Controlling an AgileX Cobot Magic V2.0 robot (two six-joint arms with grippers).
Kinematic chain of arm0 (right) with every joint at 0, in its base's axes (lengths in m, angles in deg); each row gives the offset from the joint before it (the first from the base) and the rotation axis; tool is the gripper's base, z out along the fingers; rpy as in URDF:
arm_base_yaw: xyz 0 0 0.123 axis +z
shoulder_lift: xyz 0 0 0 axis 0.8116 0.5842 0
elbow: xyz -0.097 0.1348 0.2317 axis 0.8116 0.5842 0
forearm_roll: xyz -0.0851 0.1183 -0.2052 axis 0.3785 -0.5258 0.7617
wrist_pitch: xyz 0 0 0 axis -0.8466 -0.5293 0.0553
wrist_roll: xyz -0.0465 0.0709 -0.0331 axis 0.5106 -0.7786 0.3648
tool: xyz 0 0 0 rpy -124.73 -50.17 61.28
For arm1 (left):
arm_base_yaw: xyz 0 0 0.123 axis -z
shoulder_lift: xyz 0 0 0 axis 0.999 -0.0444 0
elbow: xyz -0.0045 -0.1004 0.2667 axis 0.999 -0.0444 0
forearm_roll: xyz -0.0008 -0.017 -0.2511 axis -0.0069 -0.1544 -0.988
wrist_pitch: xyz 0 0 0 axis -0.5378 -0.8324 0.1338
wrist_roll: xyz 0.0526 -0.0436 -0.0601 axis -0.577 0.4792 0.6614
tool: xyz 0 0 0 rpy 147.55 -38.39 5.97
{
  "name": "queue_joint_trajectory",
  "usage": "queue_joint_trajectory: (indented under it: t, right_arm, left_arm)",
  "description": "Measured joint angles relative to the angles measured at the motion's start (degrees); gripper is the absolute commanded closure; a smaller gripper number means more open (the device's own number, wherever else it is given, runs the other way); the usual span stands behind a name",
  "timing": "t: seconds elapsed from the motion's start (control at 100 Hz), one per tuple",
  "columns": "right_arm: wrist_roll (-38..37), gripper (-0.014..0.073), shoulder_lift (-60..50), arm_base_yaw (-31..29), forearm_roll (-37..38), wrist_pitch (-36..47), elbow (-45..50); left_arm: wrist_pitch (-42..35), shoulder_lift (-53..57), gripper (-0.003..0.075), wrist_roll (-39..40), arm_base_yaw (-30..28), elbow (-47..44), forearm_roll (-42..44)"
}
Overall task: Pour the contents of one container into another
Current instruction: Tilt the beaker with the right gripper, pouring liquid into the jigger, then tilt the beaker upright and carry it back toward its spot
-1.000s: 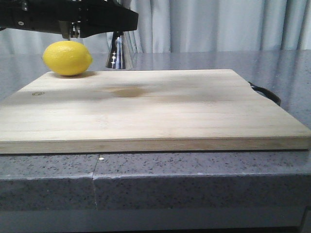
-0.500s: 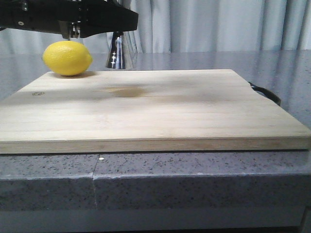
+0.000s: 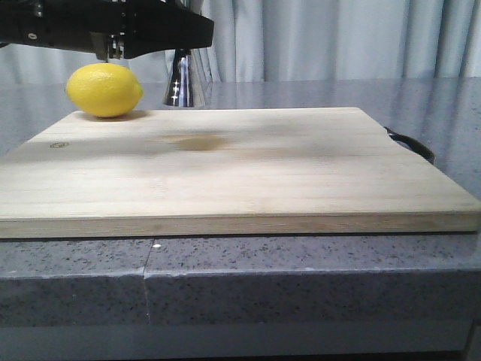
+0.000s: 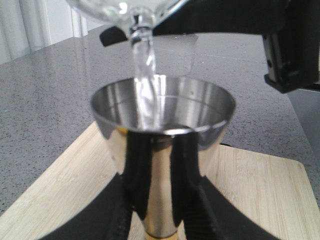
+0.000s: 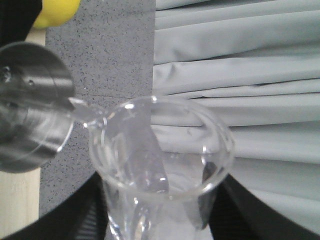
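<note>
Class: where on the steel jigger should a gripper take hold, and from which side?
Grip the jigger at its narrow waist, below the flared upper cup, coming in level from the side. It stands upright, its open mouth must stay clear, and the waist keeps fingers from sliding.

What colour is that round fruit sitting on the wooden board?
Bright yellow: it is a lemon, seen best in the front view.

Front camera sits low at table edge, looking across the cutting board toward curtains. Both wrist cameras sit close, sharing the jigger; only the right one catches the lemon.
</note>
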Motion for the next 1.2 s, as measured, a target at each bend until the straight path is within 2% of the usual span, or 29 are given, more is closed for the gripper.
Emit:
queue_joint_trajectory:
  t: [0.4, 0.69, 0.9, 1.2]
  right_arm:
    - [4.19, 0.0297, 0.00, 0.29, 0.28, 0.00, 0.00]
    - [3.20, 0.0297, 0.00, 0.42, -2.12, 0.23, 0.00]
    - [-9.95, 0.0297, 0.00, 0.42, -2.51, 0.23, 0.00]
    - [-38.30, 0.0297, -5.02, -3.42, -2.73, 0.49, 0.27]
  left_arm:
    - [0.00, 0.00, 0.0552, 0.11, 0.00, 0.00, 0.10]
    - [0.00, 0.00, 0.0551, 0.11, 0.00, 0.00, 0.10]
    - [0.00, 0.00, 0.0552, 0.11, 0.00, 0.00, 0.10]
    - [0.00, 0.00, 0.0552, 0.11, 0.00, 0.00, 0.10]
